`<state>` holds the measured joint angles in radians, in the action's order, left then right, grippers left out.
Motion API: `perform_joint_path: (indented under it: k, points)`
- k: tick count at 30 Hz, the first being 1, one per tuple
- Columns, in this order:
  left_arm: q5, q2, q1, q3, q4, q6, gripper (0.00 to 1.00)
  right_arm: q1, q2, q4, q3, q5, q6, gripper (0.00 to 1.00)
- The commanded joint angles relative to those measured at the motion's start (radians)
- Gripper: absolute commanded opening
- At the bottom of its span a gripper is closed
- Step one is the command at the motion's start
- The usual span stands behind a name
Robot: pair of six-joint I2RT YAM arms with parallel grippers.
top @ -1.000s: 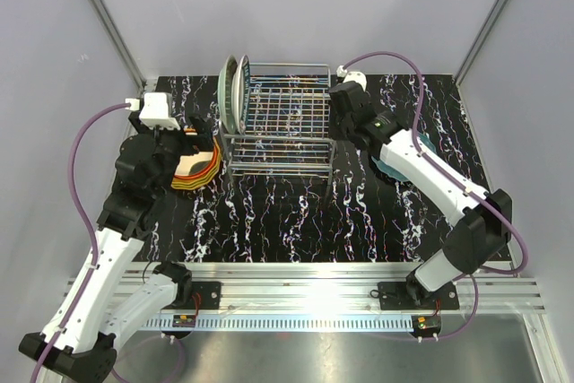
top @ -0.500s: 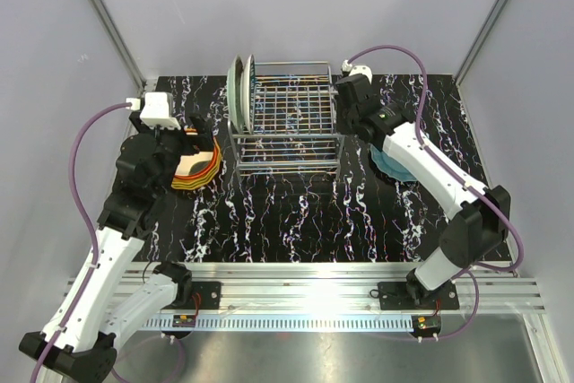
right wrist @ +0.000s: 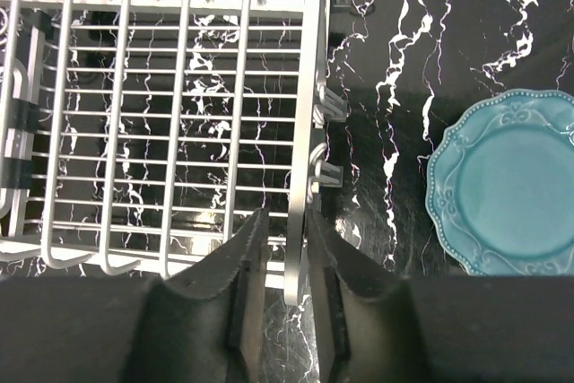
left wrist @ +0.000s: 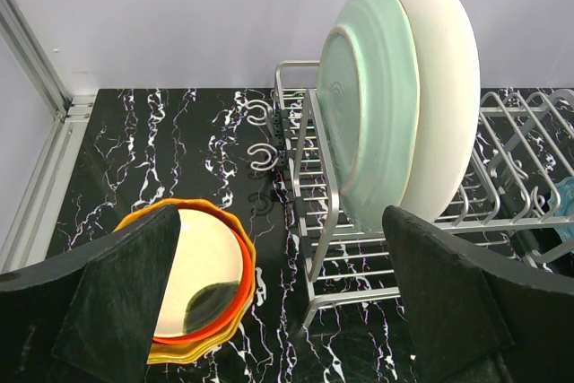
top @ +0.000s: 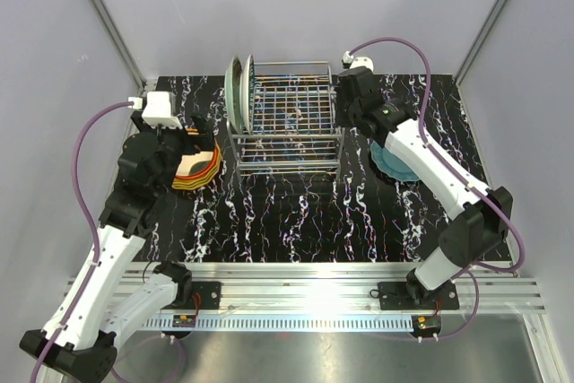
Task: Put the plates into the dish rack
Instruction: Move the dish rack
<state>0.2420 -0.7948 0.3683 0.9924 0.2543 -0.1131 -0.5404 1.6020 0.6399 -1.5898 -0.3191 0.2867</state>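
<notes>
The chrome dish rack stands at the back middle, with a mint plate and a cream plate upright at its left end. To the left of it lies a stack of cream, red-orange and yellow plates. My left gripper hovers over that stack, open and empty. My right gripper straddles the rack's right side rail, with its jaws slightly apart and a thin gap beside the rail. A teal plate lies flat to the right of the rack.
The black marbled table is bordered by grey walls on three sides. An aluminium rail runs along the near edge by the arm bases. Small wire hooks stick out from the rack's left end.
The rack has slid right and squared up, carried by my right gripper on its rail. The right jaws have since eased a little wider. The left arm has not moved.
</notes>
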Motion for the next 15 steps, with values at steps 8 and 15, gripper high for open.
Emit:
perform_joint_path:
  k: [8, 15]
  points:
    - [-0.001, -0.001, -0.002, 0.034, -0.017, 0.001, 0.99, 0.007, -0.073, 0.001, -0.065, 0.015, -0.006, 0.45]
    - [0.017, 0.016, 0.000, 0.032, -0.018, 0.007, 0.99, 0.008, -0.242, 0.015, -0.003, -0.084, 0.031, 0.50]
